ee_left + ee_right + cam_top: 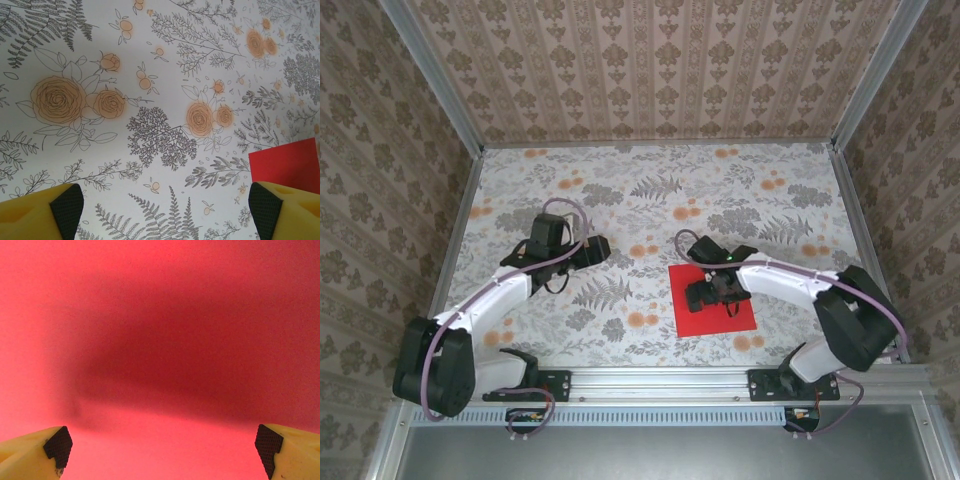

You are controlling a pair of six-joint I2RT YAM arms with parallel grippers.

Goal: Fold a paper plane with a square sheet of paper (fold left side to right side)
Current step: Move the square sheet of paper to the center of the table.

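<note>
The square sheet of paper (720, 318), smooth plain red, lies flat by the floral worktop's (620, 190) near edge, right of middle. The right end effector (162, 447) gapes empty just over it. The left end effector (165, 210), likewise wide and empty, glimpses one corner.

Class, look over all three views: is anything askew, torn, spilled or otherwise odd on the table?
Nothing stands out. The square sheet of paper lies flat on the patterned table, untorn where visible, under the open right hand.

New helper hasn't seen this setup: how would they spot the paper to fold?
On the flower-patterned table, look right of centre toward the near edge. Under the right gripper lies a flat square sheet of paper, solid bright red unlike the pale orange flowers.
</note>
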